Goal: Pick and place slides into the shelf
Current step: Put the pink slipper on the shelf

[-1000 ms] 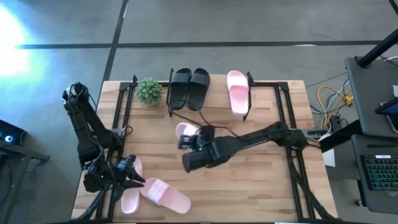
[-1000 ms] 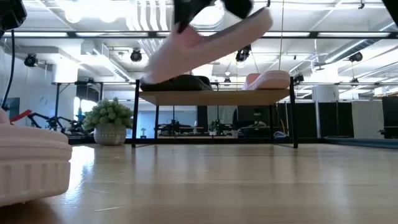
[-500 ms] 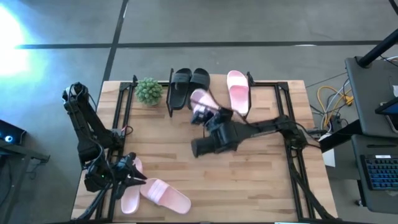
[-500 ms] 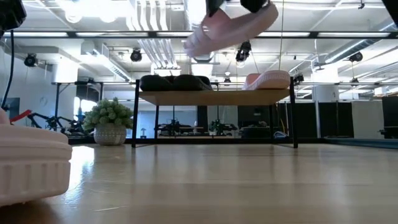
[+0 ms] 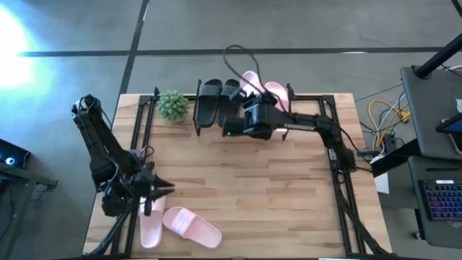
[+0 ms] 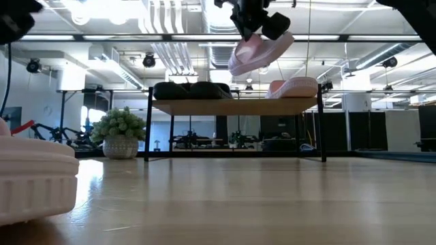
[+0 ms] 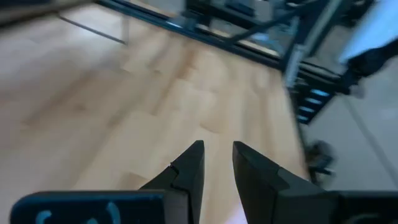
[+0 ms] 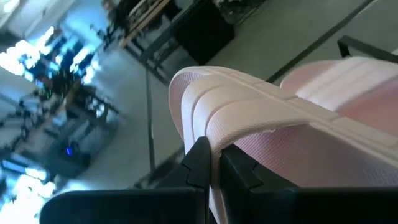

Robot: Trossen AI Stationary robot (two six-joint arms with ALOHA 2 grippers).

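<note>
Right gripper (image 8: 211,163) clamped on pale pink slide (image 6: 260,52), held above shelf (image 6: 235,107) between black pair (image 5: 219,101) and pink slide (image 5: 276,96); left gripper (image 7: 216,163) slightly parted over tabletop (image 5: 274,188)

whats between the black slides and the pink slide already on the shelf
In the low view the shelf top is bare between the black slides and the pink slide. The right pincer holds another pink slide in the air above that gap.

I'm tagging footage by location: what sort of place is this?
Probably a robotics lab or workshop: open ceiling ducts, polished concrete floor, and a desk with a keyboard beside the butcher-block table.
</note>
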